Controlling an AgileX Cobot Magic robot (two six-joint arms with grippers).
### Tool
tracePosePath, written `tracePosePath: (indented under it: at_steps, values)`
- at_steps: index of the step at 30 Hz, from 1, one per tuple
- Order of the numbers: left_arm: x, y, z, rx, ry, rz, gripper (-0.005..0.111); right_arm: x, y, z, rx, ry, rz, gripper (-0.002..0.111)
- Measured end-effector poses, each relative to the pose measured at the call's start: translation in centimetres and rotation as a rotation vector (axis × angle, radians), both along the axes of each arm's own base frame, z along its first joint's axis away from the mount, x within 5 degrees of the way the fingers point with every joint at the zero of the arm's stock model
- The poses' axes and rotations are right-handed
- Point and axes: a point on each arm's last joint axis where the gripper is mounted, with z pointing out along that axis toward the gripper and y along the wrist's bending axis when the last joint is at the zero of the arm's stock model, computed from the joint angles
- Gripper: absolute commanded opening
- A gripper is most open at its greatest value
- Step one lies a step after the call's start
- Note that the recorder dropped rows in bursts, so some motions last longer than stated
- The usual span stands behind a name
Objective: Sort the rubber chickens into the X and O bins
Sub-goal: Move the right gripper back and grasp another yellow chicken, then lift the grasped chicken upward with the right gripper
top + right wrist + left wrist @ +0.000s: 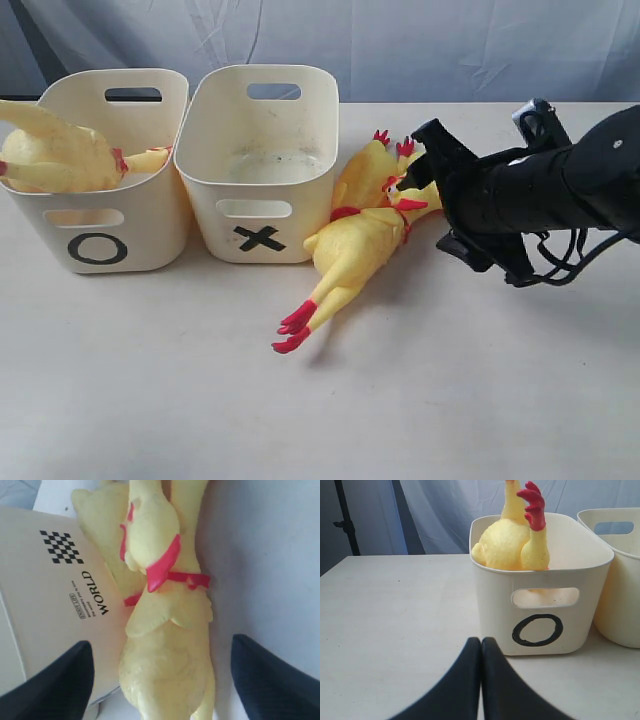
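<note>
Exterior view shows the sorting partly done. The O bin [150, 235] stands at the left of the table [150, 400] and already holds a yellow rubber chicken [55, 155], whose body bulges above the rim. Whether a second one lies beneath it I cannot tell. Just beside it, the X bin [305, 210] is empty inside.

Two more birds are yet to be sorted, and both lie on the table against the X bin's right side. The large chicken [350, 255] is stretched out with its red feet pointing toward the camera. The other chicken [362, 175] lies behind it, leaning on the bin wall.

The right gripper [430, 185] has its jaws spread wide at the head end of this pair. In the right wrist view the two dark fingers stand on either side of a yellow body with a red collar, and neither finger touches it. Nothing is grasped there, so I judge this to be the approach to a pick.

In the left wrist view the left gripper [481, 680] is held well above the table in front of the O bin, its jaws pressed together with nothing between them.

At least two placements remain, and the X bin awaits its first.
</note>
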Motion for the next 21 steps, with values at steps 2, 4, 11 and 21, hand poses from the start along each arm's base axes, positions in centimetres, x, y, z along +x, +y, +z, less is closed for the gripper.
tracePosePath:
  at_steps: [2, 4, 11, 21]
  values:
    - [0.0, 0.0, 0.0, 0.000, 0.000, 0.000, 0.000, -0.1, 0.5, -0.2, 0.011, 0.007, -0.006, 0.080]
    - [0.0, 0.0, 0.0, 0.000, 0.000, 0.000, 0.000, -0.3, 1.5, -1.9, -0.010, 0.058, 0.019, 0.084]
    - [0.0, 0.0, 0.0, 0.000, 0.000, 0.000, 0.000, 1.8, 4.3, -3.8, -0.018, 0.065, 0.020, 0.084]
    - [0.0, 0.0, 0.0, 0.000, 0.000, 0.000, 0.000, 3.5, 5.3, -7.4, -0.058, 0.126, 0.005, 0.062]
